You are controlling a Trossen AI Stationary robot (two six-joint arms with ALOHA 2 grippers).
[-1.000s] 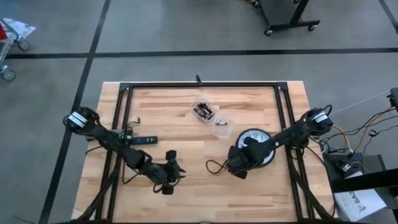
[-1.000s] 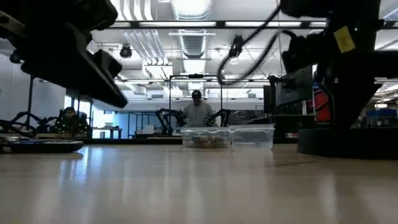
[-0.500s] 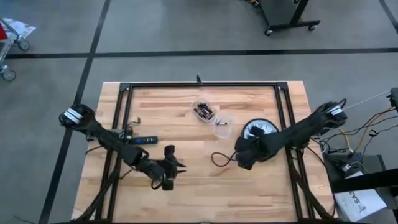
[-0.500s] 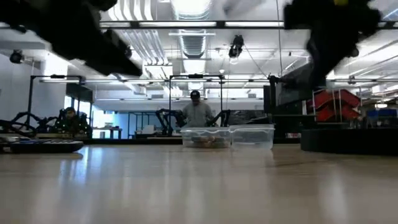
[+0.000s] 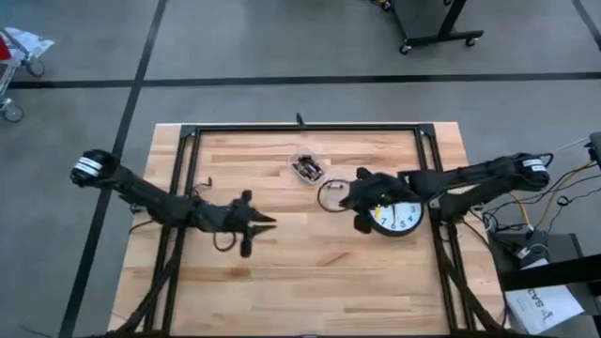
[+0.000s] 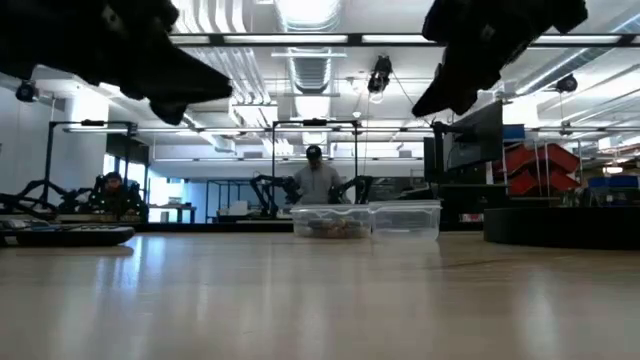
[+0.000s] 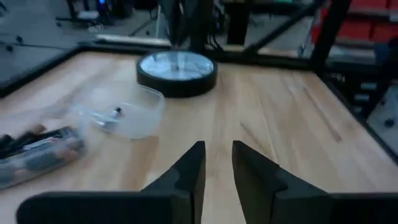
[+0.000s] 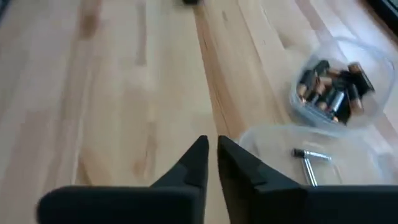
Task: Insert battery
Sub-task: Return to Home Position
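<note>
A clear tub of batteries (image 5: 307, 169) stands on the wooden table toward its far middle, also seen in the right wrist view (image 8: 336, 87). Beside it lies a second clear tub (image 8: 311, 158) with a couple of batteries in it. The black round clock (image 5: 399, 216) lies face up on the right. My left gripper (image 5: 269, 222) hovers above mid-table, fingers (image 7: 193, 168) apart and holding nothing. My right gripper (image 5: 343, 199) hovers between the clock and the second tub, shut (image 8: 210, 149) and holding nothing. Both are raised off the table in the low view.
A dark remote (image 6: 70, 235) lies on the table's left side. A black metal frame (image 5: 300, 128) runs round the table's far edge and sides. Bare wood lies along the near half (image 5: 310, 291). A person stands in the room behind (image 6: 316, 180).
My left gripper has risen and gone from near the table's near edge toward its middle, now pointing right. My right gripper has lifted off the clock's near side and gone toward the far edge, ending next to the second tub; the clock face now shows.
</note>
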